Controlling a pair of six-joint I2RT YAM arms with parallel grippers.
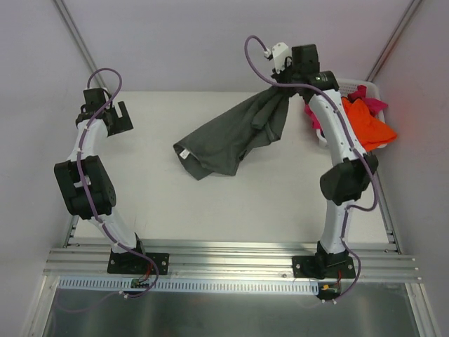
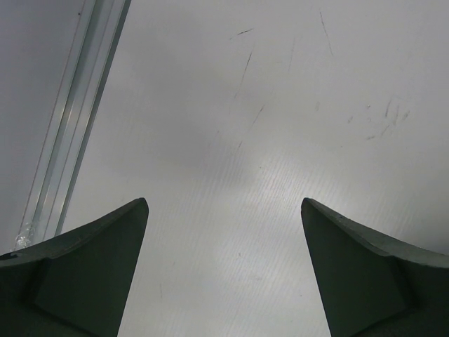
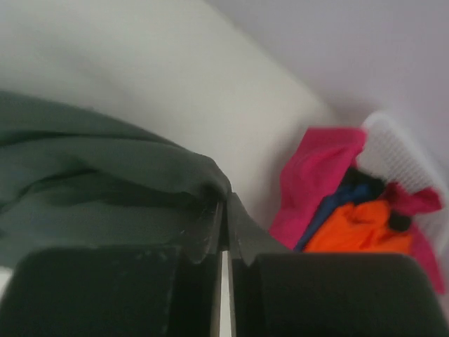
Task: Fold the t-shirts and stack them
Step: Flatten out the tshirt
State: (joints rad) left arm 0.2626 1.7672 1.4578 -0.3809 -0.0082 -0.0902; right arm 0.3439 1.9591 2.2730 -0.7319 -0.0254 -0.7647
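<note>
**Lifting dark grey-olive cloth t-shirt [image 1: 231, 140] by one corner: free end points at the left arm**

- The right gripper [image 1: 283, 83] is clamped on a fold of the grey-olive shirt, raised over the far right of the pale matte table [image 1: 175, 203]. In the right wrist view the jaws are seen pressed together with cloth between them.
- That view is blurred, so it cannot be told whether the pinched part is collar, sleeve or hem.
- The shirt's long axis runs diagonally from the pinch point down and left to the table centre. The low end, with a small white label, is bunched on the surface.
- The left gripper [image 1: 116, 116] is spread wide with nothing held, over bare table at the far left, well apart from the cloth.
- The trailing end lies between the two arms and is judged nearer the left gripper than the right, so a second grasp there by the left arm is likely called for before the shirt can be laid flat.
- The bright orange shirt [image 1: 368, 123], magenta-pink shirt [image 1: 359, 93] and dark blue shirt [image 3: 347, 200] are heaped in the white plastic laundry basket [image 1: 375, 90], just beside the right arm. None is folded yet.
</note>
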